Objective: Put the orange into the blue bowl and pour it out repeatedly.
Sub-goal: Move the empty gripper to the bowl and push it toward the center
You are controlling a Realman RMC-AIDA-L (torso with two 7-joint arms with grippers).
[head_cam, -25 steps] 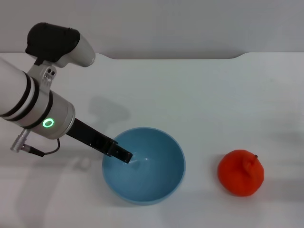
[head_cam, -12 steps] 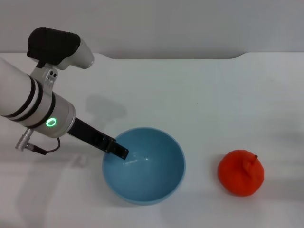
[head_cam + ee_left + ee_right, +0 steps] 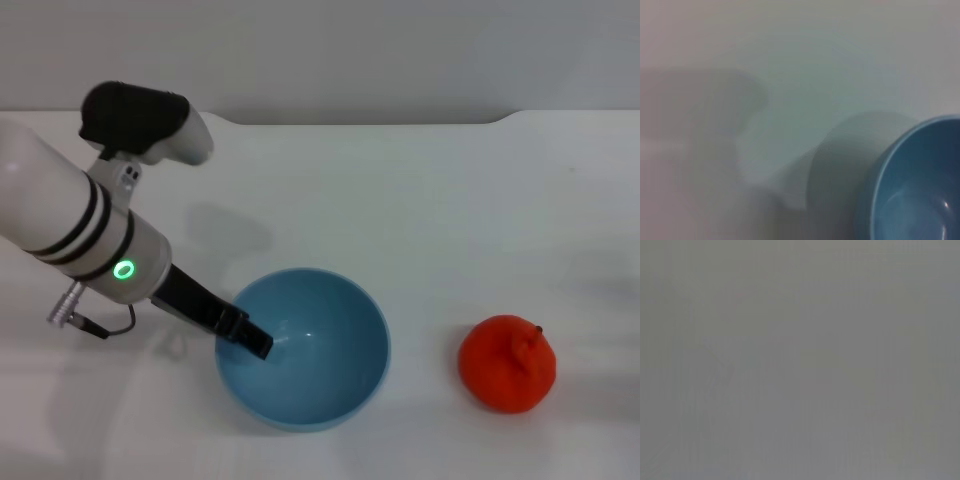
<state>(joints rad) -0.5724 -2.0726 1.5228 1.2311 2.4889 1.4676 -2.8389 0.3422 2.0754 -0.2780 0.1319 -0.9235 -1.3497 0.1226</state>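
The blue bowl stands upright on the white table, near the front and a little left of centre, with nothing in it. The orange lies on the table to the bowl's right, about a hand's width from it. My left gripper reaches down from the left and sits at the bowl's left rim, its dark tip just inside the bowl. The left wrist view shows part of the blue bowl and bare table beside it. My right gripper is out of view, and the right wrist view shows only plain grey.
The white table stretches back to a grey wall, with a notched rear edge at the right. My left arm's thick white forearm hangs over the table's left side.
My left arm has shifted slightly right and toward the front, and its tip has dipped a little along the bowl's left rim. The bowl and the orange have not moved.
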